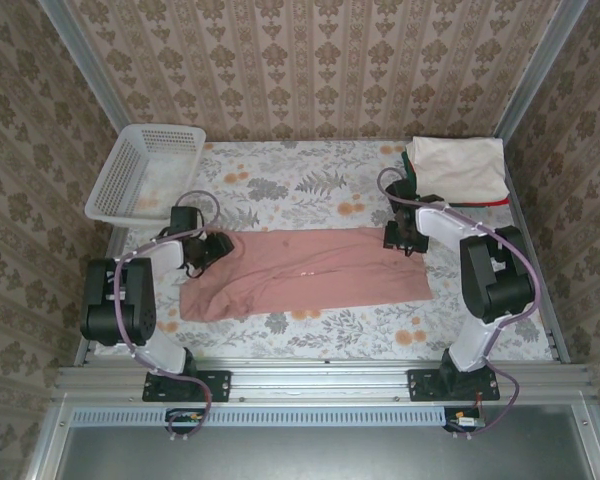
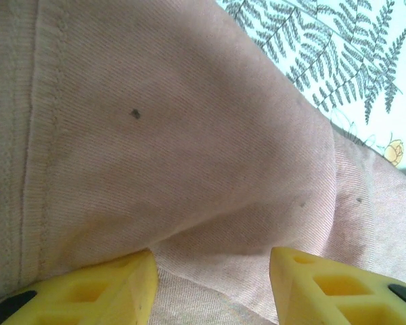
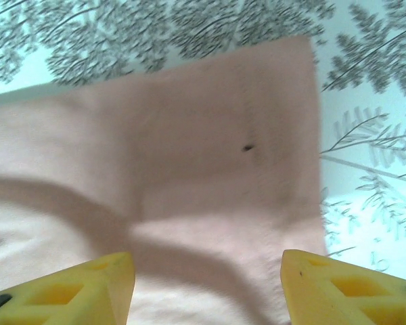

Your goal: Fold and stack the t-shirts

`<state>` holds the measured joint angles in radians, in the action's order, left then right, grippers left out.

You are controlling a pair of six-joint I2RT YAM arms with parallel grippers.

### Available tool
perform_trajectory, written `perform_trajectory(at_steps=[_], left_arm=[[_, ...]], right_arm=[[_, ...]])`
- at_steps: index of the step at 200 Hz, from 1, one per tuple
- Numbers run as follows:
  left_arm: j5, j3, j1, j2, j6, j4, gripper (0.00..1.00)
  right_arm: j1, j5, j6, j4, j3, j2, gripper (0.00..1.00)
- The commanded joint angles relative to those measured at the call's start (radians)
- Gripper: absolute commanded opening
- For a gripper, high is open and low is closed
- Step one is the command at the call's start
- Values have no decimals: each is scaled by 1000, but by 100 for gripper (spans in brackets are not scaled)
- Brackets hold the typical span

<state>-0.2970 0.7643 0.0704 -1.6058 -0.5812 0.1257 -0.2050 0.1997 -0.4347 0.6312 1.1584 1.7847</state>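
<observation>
A dusty-pink tee [image 1: 305, 272] lies spread lengthwise across the middle of the table, folded into a long band. My left gripper [image 1: 212, 250] sits at its upper left corner, open, its yellow fingers [image 2: 108, 288] straddling a raised fold of pink cloth [image 2: 189, 149]. Over the tee's upper right corner my right gripper [image 1: 405, 238] is open; between its fingers [image 3: 338, 288] lies the hemmed edge of the pink tee [image 3: 210, 162], nothing pinched. A folded stack with a cream tee [image 1: 458, 165] on top, green and red edges beneath, rests at the back right.
A white lattice basket [image 1: 145, 172] stands tilted at the back left corner. The floral tablecloth [image 1: 310, 185] covers the table, bare behind and in front of the pink tee. Patterned walls close in on three sides.
</observation>
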Motion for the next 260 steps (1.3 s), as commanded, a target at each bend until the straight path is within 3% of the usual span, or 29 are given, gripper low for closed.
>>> perform_trajectory(at_steps=[1, 36, 59, 80, 126, 152, 172, 192, 217, 260], left_arm=[[22, 14, 2, -85, 45, 22, 51], [55, 150, 101, -166, 78, 72, 51], [69, 265, 153, -245, 76, 100, 51], [172, 419, 193, -347, 101, 176, 52], [198, 764, 190, -504, 112, 313, 52], [215, 887, 196, -480, 130, 381, 56], [291, 862, 204, -405, 132, 425, 56], [405, 733, 225, -302, 109, 426, 58], [303, 573, 241, -292, 74, 263, 58], [230, 700, 242, -533, 43, 271, 50]], right_arm=[[28, 31, 57, 49, 23, 46, 61], [7, -42, 64, 69, 54, 112, 56], [-15, -47, 30, 65, -18, 37, 57], [-17, -24, 25, 95, -104, -72, 58], [-32, -26, -13, 133, -187, -324, 59], [-63, -72, -11, 40, -185, -324, 60], [-75, -66, 5, 27, -136, -216, 58], [-77, -67, 7, -9, -118, -116, 58], [-92, -63, -18, -2, -106, -56, 56], [-182, -61, -157, -1, -229, -135, 52]])
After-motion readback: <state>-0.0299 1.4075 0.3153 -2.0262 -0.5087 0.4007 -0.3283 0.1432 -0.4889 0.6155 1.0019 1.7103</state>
